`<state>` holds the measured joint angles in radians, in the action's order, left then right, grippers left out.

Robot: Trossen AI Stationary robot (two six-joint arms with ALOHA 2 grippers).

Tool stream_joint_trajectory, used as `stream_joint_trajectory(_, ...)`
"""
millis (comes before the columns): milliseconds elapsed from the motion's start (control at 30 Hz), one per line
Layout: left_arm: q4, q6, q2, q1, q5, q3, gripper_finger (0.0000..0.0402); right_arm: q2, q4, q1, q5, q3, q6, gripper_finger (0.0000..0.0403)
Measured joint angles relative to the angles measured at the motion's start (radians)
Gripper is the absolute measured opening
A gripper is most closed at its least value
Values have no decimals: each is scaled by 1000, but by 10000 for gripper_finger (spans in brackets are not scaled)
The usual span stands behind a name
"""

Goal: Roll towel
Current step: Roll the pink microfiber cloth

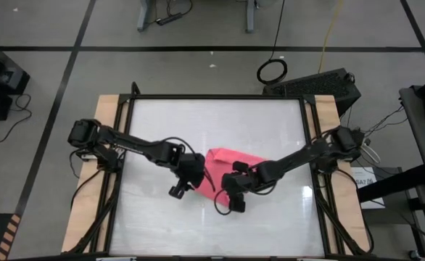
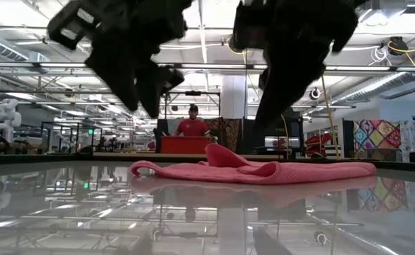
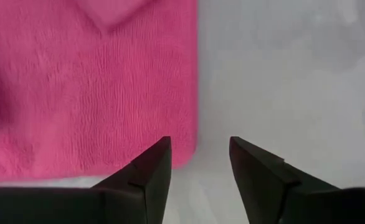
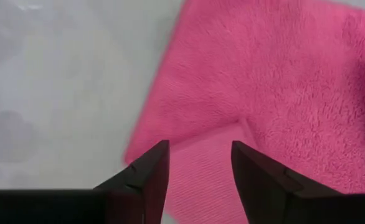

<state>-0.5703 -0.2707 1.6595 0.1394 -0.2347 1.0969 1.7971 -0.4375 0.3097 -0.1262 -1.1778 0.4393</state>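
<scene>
A large robotics lab: rows of workbenches [image 2: 66, 134], ceiling strip lights [image 2: 44, 67], a humanoid robot [image 2: 6, 117]

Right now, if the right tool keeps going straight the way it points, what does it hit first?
Most likely the towel. In the right wrist view the right tool is open and empty, with a folded pink edge right in front of its tips. It hangs above the table, so how far it has to travel is unclear.

No readable text anywhere
</scene>
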Motion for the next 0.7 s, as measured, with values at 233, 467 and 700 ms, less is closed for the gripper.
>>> stream_joint_trajectory(233, 192, -22, 0, 34, 57, -121, 167, 60, 41, -41, -3, 0, -20, 146)
stream_joint_trajectory(467, 259, -26, 24, 36, 66, -194, 167, 72, 45, -75, 3, 0, -50, 141)
stream_joint_trajectory(700, 312, 1, 87, 32, 104, -203, 167, 120, 37, -95, 104, 0, -58, 141)
